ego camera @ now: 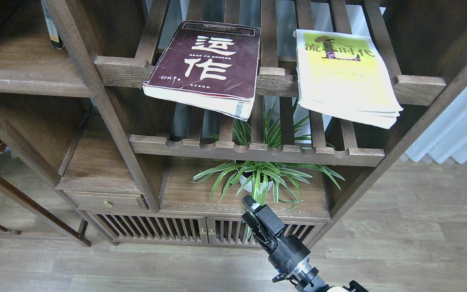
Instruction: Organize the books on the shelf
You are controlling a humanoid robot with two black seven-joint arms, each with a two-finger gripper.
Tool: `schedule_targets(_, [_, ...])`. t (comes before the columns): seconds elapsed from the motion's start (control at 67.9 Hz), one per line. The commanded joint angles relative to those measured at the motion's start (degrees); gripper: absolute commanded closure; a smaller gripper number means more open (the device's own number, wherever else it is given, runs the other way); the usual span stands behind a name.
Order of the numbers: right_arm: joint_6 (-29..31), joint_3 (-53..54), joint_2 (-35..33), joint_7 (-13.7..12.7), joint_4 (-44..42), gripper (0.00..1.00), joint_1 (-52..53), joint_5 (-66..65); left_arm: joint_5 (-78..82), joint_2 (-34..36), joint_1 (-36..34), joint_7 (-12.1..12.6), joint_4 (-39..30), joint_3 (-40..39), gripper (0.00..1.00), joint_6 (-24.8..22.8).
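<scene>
Thick maroon book (205,65) with big white characters lying flat on the upper slatted rack (272,79), front edge hanging over the rail; thin yellow-green book (345,77) on the same rack to its right, well apart, also overhanging. Right pincer (251,211) low in front of the potted plant (258,176), holding nothing, fingers seemingly close together, opening impossible to tell for sure.

A lived-in home room or study: a dark wooden bookcase (108,117) with slatted racks, a small brass-knobbed drawer (104,201) and slatted cabinet doors (201,231), a potted spider plant (258,178), wood-plank flooring (399,243), pale curtains (456,125) at the right.
</scene>
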Motion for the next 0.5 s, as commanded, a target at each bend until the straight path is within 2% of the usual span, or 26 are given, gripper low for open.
schedule_targets(0.0, [0.0, 0.1, 0.0, 0.0, 0.0, 0.01, -0.1, 0.1, 2.5, -0.1, -1.6, 0.6, 1.0, 0.7, 0.82, 0.0])
schedule_targets(0.236, [0.0, 0.7, 0.0, 0.0, 0.0, 0.01, -0.2, 0.4, 3.5, -3.5, -8.7, 0.6, 7.9, 6.2, 0.81, 0.0])
schedule_targets(0.486, [0.0, 0.7, 0.0, 0.0, 0.1, 0.01, -0.2, 0.4, 3.5, -7.8, -11.2, 0.6, 12.5, 8.4, 0.81, 0.0])
